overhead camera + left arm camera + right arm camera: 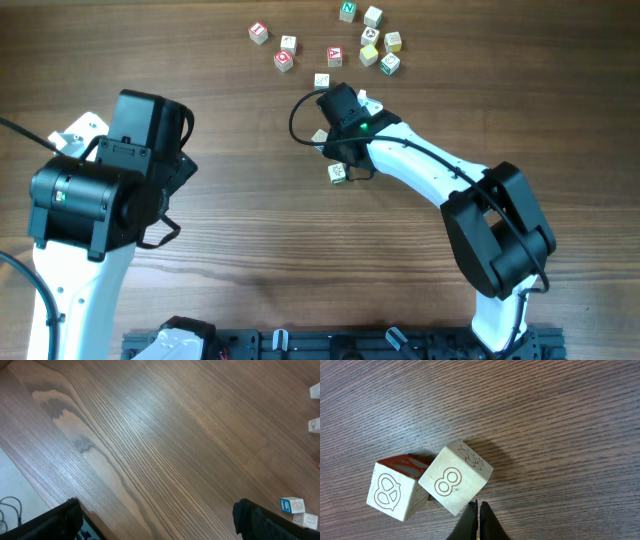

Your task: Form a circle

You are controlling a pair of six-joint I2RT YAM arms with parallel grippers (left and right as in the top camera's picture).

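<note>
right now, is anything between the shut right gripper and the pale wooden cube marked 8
Nothing visible: the right gripper, shut, sits at a corner of the pale wooden cube marked 8; the red-topped pretzel-marked wooden cube lies off to its side.

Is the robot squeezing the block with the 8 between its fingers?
No, the right fingers are pressed shut with nothing between them, and the 8 block sits just beyond their tips.

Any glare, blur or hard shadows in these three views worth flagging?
Overhead: even light, sharp, only soft shadows on the table. Left wrist: a pale sheen runs diagonally across the wood, and the cubes at the right edge are cropped. Right wrist: crisp; the front cube throws a dark shadow to its upper right.
</note>
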